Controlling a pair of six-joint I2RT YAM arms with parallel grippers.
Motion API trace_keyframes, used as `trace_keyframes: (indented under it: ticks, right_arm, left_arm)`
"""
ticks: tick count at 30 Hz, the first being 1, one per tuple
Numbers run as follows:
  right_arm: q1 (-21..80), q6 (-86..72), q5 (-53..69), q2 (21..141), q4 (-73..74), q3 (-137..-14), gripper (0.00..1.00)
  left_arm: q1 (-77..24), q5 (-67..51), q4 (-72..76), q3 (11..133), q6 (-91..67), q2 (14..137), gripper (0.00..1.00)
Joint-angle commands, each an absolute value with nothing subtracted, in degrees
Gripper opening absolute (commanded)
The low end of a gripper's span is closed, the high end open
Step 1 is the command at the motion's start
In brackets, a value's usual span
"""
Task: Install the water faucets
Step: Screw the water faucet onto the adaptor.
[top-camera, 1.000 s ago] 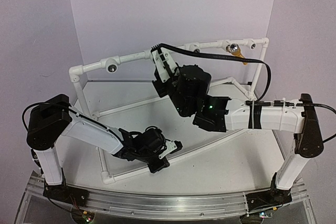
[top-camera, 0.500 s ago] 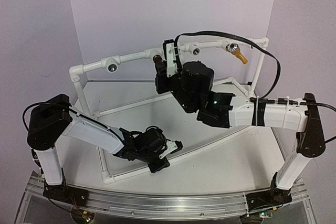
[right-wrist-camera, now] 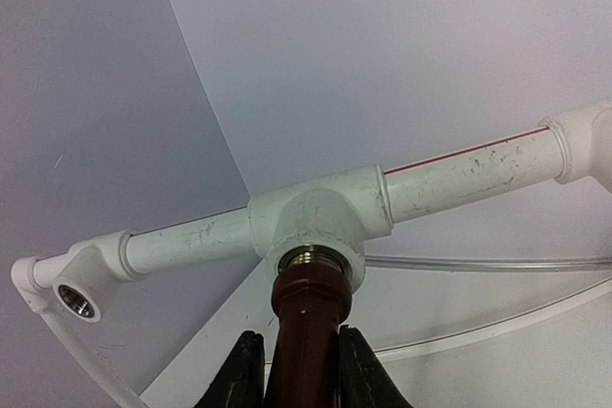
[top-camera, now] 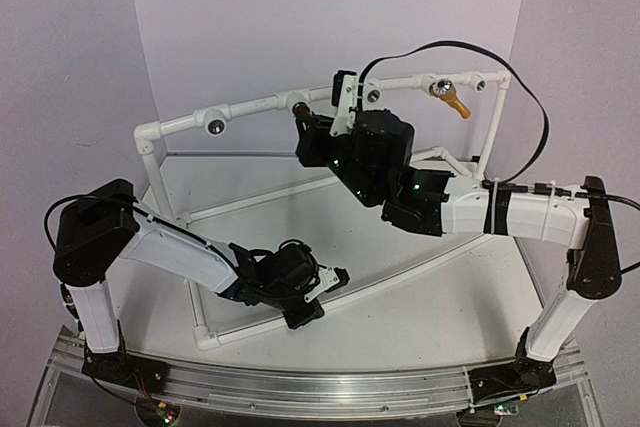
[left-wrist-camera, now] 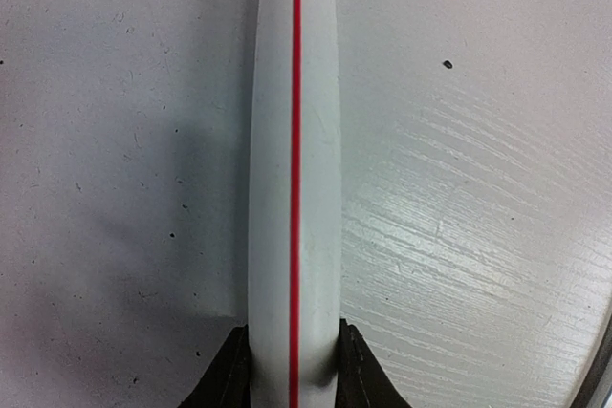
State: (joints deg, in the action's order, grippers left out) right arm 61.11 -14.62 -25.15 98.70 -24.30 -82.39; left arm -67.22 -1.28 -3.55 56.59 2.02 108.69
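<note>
My right tool (right-wrist-camera: 302,341) clamps the dark reddish-brown plastic faucet (right-wrist-camera: 308,305), its end at the white tee socket (right-wrist-camera: 320,220); my left tool (left-wrist-camera: 295,355) clamps the red-striped white pipe (left-wrist-camera: 295,140). Any tilt, I judge, could cross-thread it.

no readable text, labels, numbers

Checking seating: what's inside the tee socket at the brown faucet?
The silvery threaded end of the brown faucet sits in the tee socket; right fingers grip the faucet. Thread depth is hidden by the socket wall.
</note>
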Motion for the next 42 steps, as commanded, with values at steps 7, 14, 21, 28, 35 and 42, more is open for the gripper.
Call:
trace_keyframes:
  ticks: [7, 14, 21, 28, 35, 42]
  right_arm:
    - [53.1, -35.7, -22.2, 99.5, -28.7, -82.6, 0.00]
    - [52.0, -44.5, -21.5, 100.1, -31.2, -81.9, 0.00]
    - [51.2, -55.5, -21.5, 100.1, -33.1, -80.7, 0.00]
    - [50.3, -63.7, -21.0, 101.0, -35.8, -80.2, 0.00]
    - [50.0, -71.3, -20.8, 102.6, -39.9, -80.1, 0.00]
    - [49.9, -75.0, -20.9, 102.6, -44.1, -79.4, 0.00]
  left_arm:
    - [-71.3, -9.3, -2.8, 56.1, 4.3, 116.5, 0.00]
    - [-71.3, -9.4, -2.9, 56.1, 4.3, 116.5, 0.00]
    - [-71.3, -9.6, -2.9, 56.3, 4.3, 116.7, 0.00]
    - [-71.3, -9.6, -3.0, 56.4, 4.3, 116.8, 0.00]
    - [-71.3, -9.7, -3.1, 56.4, 4.4, 116.8, 0.00]
    - [-71.3, -9.8, -3.1, 56.4, 4.3, 116.6, 0.00]
